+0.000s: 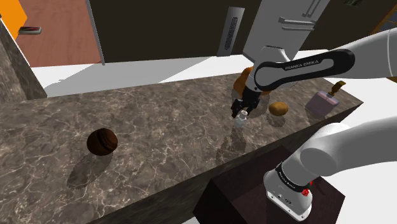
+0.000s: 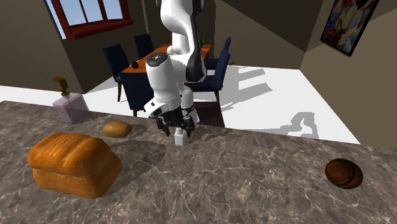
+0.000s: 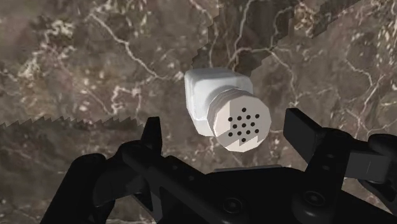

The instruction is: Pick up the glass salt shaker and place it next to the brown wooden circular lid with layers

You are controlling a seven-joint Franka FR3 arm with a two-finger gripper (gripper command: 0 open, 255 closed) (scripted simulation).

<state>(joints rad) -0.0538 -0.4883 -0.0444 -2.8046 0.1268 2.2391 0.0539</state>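
The dark veined marble counter (image 1: 159, 121) carries everything. The white Franka arm (image 1: 305, 67) bends down over it. An orange-brown bread loaf (image 2: 73, 162) lies near one end, and the brown round layered wooden lid (image 1: 102, 140) sits well apart towards the other. The black gripper (image 3: 224, 121) hangs with its fingers spread, touching nothing. The small white square salt shaker (image 3: 219, 102) with a perforated cap stands upright on the counter between them.

light: marble counter (image 1: 159, 127) dim, white floor (image 2: 267, 89) bright, window (image 2: 89, 13) glows pale blue | shadows: soft dark patch beside the round lid (image 1: 102, 140), grey shapes on the floor | wrist view: shadow edges on the marble jagged, stair-stepped
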